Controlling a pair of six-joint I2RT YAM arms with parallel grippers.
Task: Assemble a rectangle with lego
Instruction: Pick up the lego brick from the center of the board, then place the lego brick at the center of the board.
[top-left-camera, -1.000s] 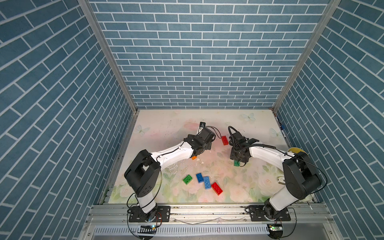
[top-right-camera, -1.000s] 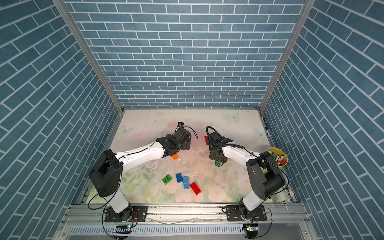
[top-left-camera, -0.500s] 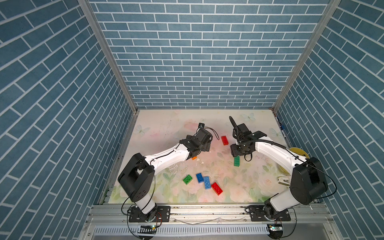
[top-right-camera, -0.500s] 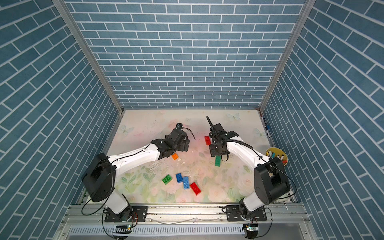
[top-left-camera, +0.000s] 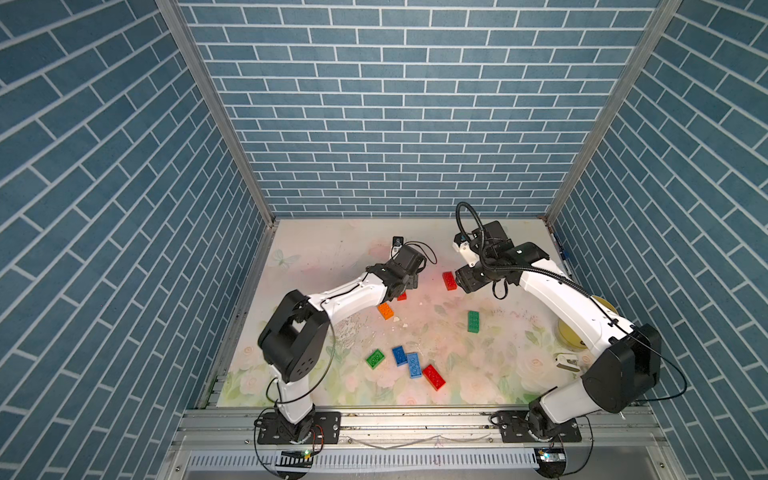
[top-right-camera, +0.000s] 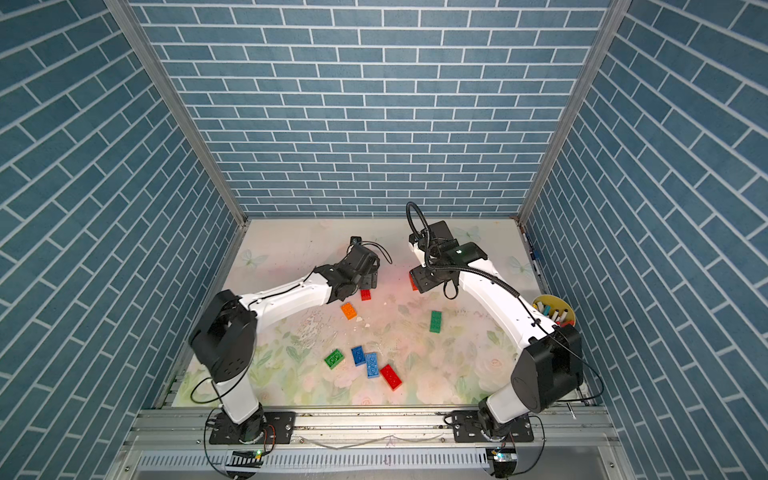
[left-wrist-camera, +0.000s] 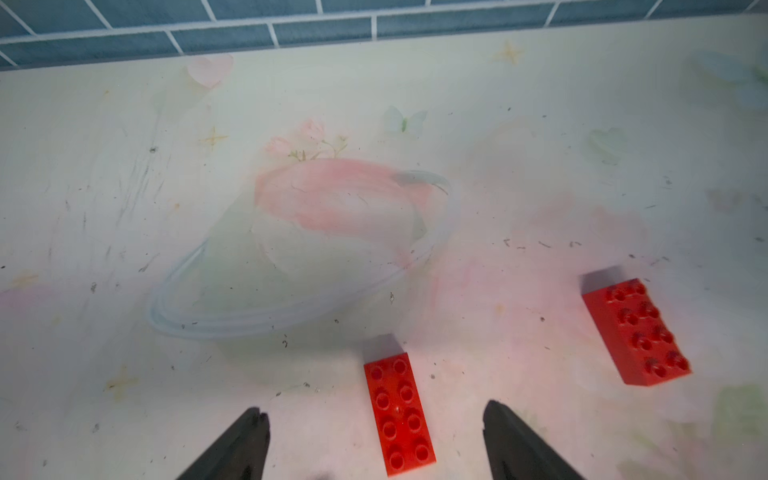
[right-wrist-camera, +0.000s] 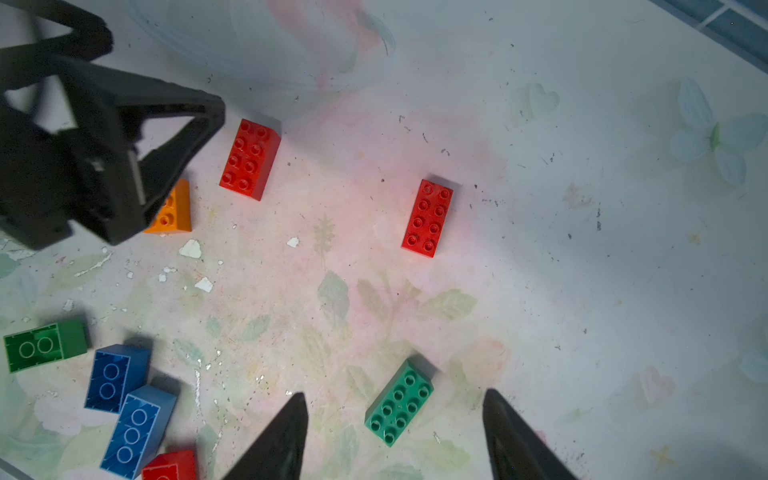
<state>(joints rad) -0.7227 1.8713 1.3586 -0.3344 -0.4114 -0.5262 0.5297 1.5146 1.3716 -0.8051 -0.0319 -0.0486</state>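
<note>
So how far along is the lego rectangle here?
Done: nothing; the eight bricks lie scattered on the table, none visibly clipped together. In hand: the left gripper hangs over a red brick, jaws open, not gripping; the right gripper is open and empty. Left: gathering and joining every brick.

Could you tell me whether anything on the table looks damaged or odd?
The mat looks chipped: white flakes lie by the orange brick. One green brick and two blue bricks lie upside down, hollow sides up.
</note>
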